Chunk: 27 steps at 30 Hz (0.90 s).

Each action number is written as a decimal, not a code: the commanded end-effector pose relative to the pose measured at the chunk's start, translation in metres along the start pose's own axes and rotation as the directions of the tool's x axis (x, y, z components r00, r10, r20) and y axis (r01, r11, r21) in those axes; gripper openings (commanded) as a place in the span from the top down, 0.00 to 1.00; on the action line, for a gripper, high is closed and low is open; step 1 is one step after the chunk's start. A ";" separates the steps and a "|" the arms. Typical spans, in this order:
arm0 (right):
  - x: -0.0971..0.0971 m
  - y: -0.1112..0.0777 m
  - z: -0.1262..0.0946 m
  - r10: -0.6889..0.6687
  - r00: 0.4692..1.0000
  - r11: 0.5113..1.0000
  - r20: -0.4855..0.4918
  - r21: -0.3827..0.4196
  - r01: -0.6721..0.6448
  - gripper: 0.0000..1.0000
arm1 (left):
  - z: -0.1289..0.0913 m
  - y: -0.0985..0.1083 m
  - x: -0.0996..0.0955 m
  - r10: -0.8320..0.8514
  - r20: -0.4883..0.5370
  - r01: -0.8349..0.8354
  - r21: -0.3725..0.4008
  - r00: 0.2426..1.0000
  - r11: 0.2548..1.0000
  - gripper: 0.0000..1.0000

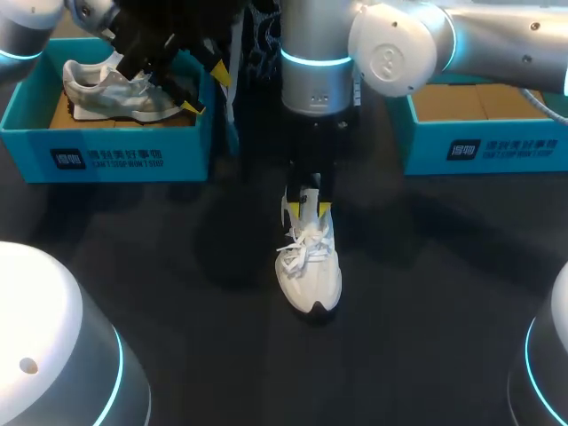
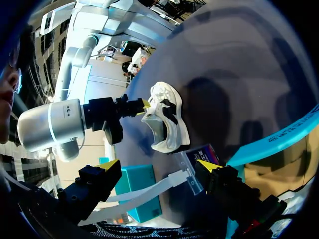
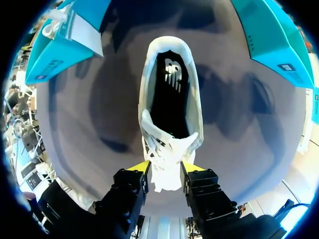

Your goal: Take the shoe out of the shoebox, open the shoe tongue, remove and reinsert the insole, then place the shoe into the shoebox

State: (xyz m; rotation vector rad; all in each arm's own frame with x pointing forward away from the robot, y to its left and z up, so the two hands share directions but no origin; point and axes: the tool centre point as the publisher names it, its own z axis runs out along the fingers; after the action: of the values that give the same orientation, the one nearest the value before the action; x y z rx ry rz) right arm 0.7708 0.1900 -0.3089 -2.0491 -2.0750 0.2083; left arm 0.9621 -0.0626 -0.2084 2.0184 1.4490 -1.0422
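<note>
Head view: a white shoe stands on the dark table, out of its box, laces up. The right gripper reaches straight down onto it. The right wrist view shows its 2 yellow tips pinching the shoe's tongue from both sides, with the black insole lying inside the shoe ahead of them. The left gripper hangs above the edge of the left shoebox, fingers spread wide and holding nothing. That box contains a grey shoe. The right shoebox sits well apart from the white shoe, on the table's other side.
</note>
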 end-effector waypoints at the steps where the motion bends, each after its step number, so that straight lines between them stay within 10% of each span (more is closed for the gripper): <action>1: -0.002 0.006 0.008 -0.007 1.000 1.000 -0.017 0.001 0.007 0.67 | -0.001 0.000 0.000 0.001 -0.003 -0.001 0.001 1.000 1.000 0.00; 20: -0.009 0.017 -0.007 -0.042 0.999 0.997 0.022 -0.067 0.043 0.67 | -0.001 0.000 0.000 0.001 -0.003 -0.001 0.001 1.000 1.000 0.00; 27: -0.007 0.033 -0.019 -0.246 0.968 0.953 0.042 -0.173 0.249 0.61 | -0.001 0.000 0.000 0.001 -0.003 -0.001 0.001 1.000 1.000 0.00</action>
State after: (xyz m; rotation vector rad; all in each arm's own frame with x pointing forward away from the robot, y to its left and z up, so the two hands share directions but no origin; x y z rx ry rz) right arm 0.8077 0.1863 -0.3029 -1.9297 -2.3353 0.0545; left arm 0.9621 -0.0625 -0.2084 2.0184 1.4491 -1.0422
